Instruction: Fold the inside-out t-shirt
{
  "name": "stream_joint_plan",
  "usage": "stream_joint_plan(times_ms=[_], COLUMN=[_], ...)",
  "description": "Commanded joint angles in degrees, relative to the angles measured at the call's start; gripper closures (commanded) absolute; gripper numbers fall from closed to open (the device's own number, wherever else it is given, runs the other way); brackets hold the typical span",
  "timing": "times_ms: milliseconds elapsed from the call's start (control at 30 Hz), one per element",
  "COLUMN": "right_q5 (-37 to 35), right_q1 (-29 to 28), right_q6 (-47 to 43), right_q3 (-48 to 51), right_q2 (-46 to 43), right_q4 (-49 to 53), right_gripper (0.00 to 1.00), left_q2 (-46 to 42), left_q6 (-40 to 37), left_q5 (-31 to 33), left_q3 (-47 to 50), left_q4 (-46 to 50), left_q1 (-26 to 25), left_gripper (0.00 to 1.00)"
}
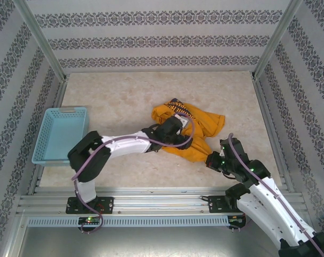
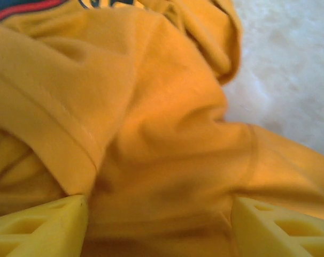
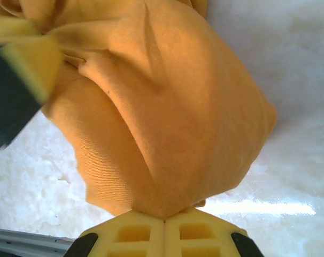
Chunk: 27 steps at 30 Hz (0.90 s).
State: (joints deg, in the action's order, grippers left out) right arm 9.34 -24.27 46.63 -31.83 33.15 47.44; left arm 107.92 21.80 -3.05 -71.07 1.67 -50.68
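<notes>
Closest in, the right end effector (image 3: 164,217) pinches its fingers together on a fold of the inside-out t-shirt (image 1: 205,126), likely anchoring that near edge. The shirt lies bunched right of centre on the table (image 1: 124,96), not yet spread. Over its crumpled middle the left end effector (image 2: 159,214) stands with fingers apart, gripping nothing, probably placed for a fresh hold.
</notes>
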Motion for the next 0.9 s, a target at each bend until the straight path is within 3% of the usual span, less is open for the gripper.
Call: stream_joint_plan(times_ms=[0,133,333,467,600,633,700,767,867], right_q5=[-2.8,-3.0,-3.6,-2.3,1.4,0.7,-1.4,-2.4,0.9], right_q1=[-0.3,-0.5,-0.8,-0.9,-1.0,-0.8,0.2,2.2,7.3], right_q6=[0.7,0.8,0.2,0.1,0.2,-0.5,-2.9,-4.5,-6.1], right_q3=[-3.9,-5.9,-8.2,-4.6,1.0,1.0,0.1,-0.4,0.5], right_q2=[-0.9,-0.9,1.2,4.6,8.6,9.4,11.1,12.9,17.3], right_q4=[6.8,9.3,8.8,3.8,-6.5,-7.2,-8.4,-10.4,-17.3], right_gripper=[1.00,1.00,1.00,1.00,1.00,0.94,0.71,0.57,0.47], left_q2=[6.9,13.0,14.4,11.0,6.1,4.0,-0.3,-4.4,-6.9], left_q6=[0.7,4.8,7.9,9.5,7.2,7.4,7.2,6.6,4.1], left_q5=[9.0,14.4,23.9,23.2,16.2,14.5,11.4,10.4,11.1], left_q3=[-6.6,-13.1,-17.8,-13.8,-9.0,-7.4,-4.3,-2.5,-3.8], left_q4=[9.2,15.7,21.9,19.9,15.6,14.6,12.0,10.4,11.7], left_q1=[3.4,7.3,8.6,10.2,10.3,10.3,10.3,10.3,11.0], left_gripper=[0.29,0.30,0.30,0.30,0.30,0.30,0.29,0.27,0.23])
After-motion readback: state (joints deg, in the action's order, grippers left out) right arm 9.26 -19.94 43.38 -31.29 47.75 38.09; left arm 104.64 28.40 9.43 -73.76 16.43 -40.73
